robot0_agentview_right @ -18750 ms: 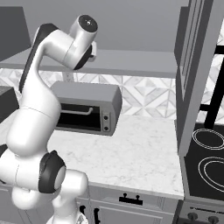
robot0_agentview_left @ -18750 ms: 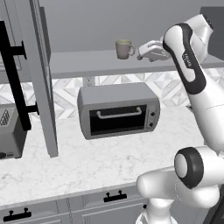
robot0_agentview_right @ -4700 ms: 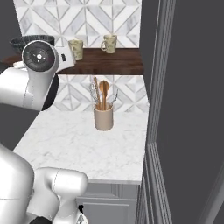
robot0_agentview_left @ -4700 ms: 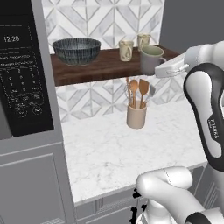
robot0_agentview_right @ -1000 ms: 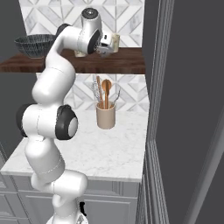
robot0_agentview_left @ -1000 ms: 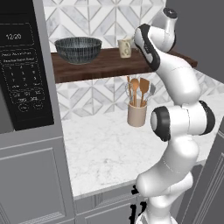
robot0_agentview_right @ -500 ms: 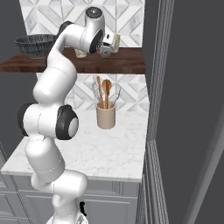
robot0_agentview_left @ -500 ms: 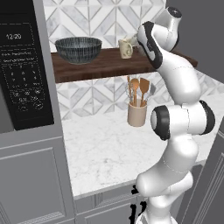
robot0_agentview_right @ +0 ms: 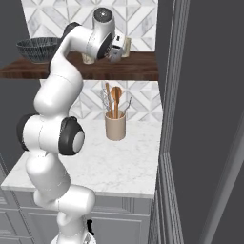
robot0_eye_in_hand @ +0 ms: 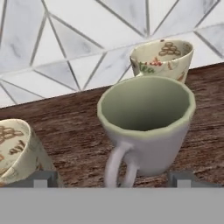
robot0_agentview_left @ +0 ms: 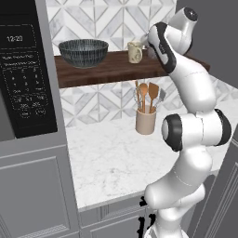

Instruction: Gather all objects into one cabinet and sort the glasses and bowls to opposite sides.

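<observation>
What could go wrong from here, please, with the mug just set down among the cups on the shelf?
The open gripper sits astride the grey mug, so withdrawing could catch its handle and drag or tip it. The two cream cups stand close on either side; a sideways exit may knock one. The dark ribbed bowl sits well apart at the shelf's other end.

A beige crock point(robot0_agentview_left: 145, 122) of wooden spoons point(robot0_agentview_left: 148, 95) stands upright on the white marble desk point(robot0_agentview_left: 107, 158), close to the grey-white patterned tile wall point(robot0_agentview_left: 97, 100). At nine o'clock in the left base view, a black microwave point(robot0_agentview_left: 25, 69) shows its clock and keypad. Grey cabinet fronts point(robot0_agentview_left: 35, 190) run below the desk.
</observation>
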Available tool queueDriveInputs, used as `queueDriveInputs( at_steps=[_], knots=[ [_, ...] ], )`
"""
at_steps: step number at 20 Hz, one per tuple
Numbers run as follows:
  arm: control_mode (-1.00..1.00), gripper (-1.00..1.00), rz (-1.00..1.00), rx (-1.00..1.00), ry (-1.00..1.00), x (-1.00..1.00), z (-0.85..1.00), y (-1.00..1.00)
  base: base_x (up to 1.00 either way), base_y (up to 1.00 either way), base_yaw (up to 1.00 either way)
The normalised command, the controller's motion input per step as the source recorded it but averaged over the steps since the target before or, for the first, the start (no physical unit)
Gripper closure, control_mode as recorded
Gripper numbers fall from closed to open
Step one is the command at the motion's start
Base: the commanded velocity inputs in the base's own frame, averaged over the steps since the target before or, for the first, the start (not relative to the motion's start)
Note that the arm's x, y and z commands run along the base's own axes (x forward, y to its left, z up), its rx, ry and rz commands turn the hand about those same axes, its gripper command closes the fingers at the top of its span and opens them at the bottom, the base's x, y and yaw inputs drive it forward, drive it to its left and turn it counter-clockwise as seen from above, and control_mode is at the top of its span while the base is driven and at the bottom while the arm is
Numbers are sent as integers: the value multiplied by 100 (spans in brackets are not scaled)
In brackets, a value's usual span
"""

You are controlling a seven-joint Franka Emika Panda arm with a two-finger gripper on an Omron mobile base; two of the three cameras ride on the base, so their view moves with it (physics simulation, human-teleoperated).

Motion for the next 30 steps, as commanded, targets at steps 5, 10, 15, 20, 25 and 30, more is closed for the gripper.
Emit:
queueDriveInputs(
  at_steps=[5, 10, 15, 20, 25, 30],
  knots=[
    [-100, -100, 0, 0, -8, -17, 14, 0, 0, 0, 0],
    [-100, -100, 0, 0, -5, -25, 15, 0, 0, 0, 0],
    [-100, -100, 0, 0, -3, -55, 8, 1, 0, 0, 0],
    [-100, -100, 0, 0, 0, -69, 0, 16, 0, 0, 0],
    [-100, -100, -2, -1, 0, -79, 0, 34, 0, 0, 0],
    [-100, -100, -6, -4, 3, -77, -4, 46, 0, 0, 0]
  ],
)
